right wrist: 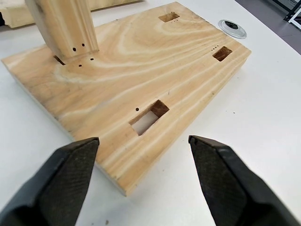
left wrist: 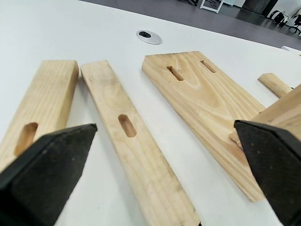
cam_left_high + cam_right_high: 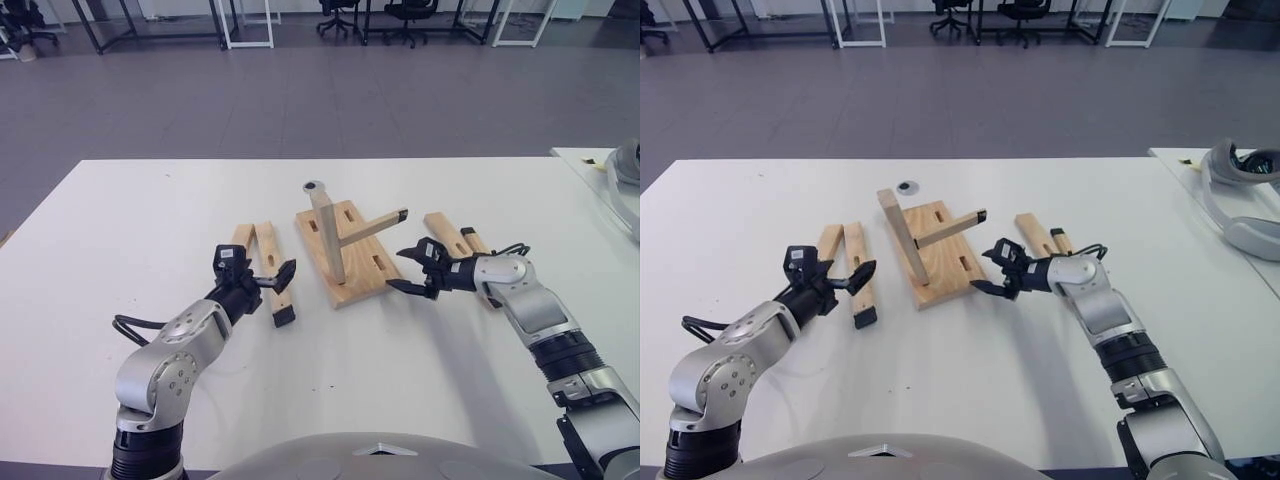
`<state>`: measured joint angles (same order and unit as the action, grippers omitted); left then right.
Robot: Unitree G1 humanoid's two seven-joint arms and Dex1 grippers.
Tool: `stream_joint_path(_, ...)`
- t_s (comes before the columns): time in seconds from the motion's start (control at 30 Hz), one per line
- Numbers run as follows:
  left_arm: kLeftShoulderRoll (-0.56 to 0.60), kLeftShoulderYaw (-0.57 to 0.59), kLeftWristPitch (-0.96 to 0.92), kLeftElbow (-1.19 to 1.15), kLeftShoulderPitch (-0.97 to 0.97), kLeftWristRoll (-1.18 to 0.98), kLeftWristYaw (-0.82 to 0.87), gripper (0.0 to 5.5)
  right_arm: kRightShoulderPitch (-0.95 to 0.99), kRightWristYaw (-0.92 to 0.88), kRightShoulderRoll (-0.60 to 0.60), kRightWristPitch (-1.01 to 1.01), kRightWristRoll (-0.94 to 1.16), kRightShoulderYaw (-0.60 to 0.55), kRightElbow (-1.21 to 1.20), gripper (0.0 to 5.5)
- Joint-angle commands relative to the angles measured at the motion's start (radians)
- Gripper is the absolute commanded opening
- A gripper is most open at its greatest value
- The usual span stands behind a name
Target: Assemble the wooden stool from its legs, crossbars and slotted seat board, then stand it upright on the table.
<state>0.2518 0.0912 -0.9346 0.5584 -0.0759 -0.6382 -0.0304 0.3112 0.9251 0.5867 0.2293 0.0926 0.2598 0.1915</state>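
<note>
Left claw (image 3: 278, 275), head view: released, over two loose legs (image 3: 268, 242); right claw (image 3: 398, 270) released, just beside board (image 3: 355, 272). Board flat on worktop (image 3: 150, 220), one leg (image 3: 328, 232) upright in it, crossbar (image 3: 376, 225) jutting off.
Left wrist: loose legs side by side, grommet (image 2: 149, 37) beyond.
Right wrist: open slot (image 1: 149, 115) faces fingers (image 1: 70, 183).

I work in what looks like an office-style lab: my white table (image 3: 130, 230) has a cable grommet (image 3: 314, 186), a grey floor (image 3: 300, 100) stretches behind it, and black swivel chairs (image 3: 405, 10) and metal-framed desks (image 3: 245, 44) stand along the far side.
</note>
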Motion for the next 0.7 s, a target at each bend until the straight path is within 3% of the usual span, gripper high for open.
stream_joint_path(0.03,-0.01,-0.018,-0.067,0.019,-0.031,-0.004,0.014,5.39,-0.04,-0.021,-0.006,0.024,-0.042,0.022,0.036,3.57)
stream_joint_path(0.43,0.042,-0.108,-0.076,0.026,-0.159,0.126,-0.001,5.39,-0.059,-0.051,-0.027,0.028,-0.043,0.033,0.027,3.57)
stream_joint_path(0.7,0.053,-0.076,-0.123,0.106,-0.167,0.185,0.032,3.94,-0.062,-0.058,-0.031,0.031,-0.049,0.043,0.022,3.57)
